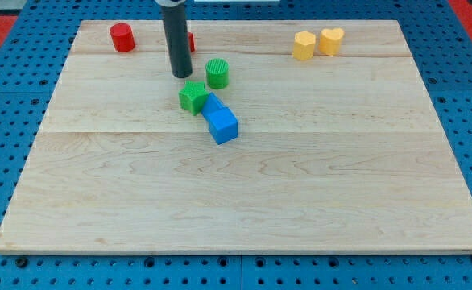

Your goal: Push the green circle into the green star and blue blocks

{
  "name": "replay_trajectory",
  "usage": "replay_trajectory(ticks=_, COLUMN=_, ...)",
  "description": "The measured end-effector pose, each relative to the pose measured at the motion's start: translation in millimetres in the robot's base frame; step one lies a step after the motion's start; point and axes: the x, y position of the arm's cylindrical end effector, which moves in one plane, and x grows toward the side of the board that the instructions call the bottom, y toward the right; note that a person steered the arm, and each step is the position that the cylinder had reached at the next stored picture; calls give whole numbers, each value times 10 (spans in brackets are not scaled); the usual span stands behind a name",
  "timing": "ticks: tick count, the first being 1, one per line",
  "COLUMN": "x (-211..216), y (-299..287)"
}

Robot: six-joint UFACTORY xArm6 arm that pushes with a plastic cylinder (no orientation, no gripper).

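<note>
The green circle (217,73) stands in the upper middle of the wooden board (244,193). Just below and left of it lies the green star (192,97), a small gap apart. Two blue blocks touch the star's right side: a small one (214,103) and a larger cube (222,125) below it. My tip (181,75) is down on the board, left of the green circle and just above the green star, touching neither as far as I can tell.
A red cylinder (122,38) stands at the top left. Another red block (191,41) is mostly hidden behind the rod. Two yellow blocks (304,46) (331,40) sit together at the top right.
</note>
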Motion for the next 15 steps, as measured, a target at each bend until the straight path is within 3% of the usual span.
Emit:
replay_trajectory(ticks=7, x=-240, y=665)
replay_trajectory(ticks=9, x=-165, y=784)
replay_trajectory(ticks=10, x=199, y=462)
replay_trajectory(ticks=15, x=45, y=1594)
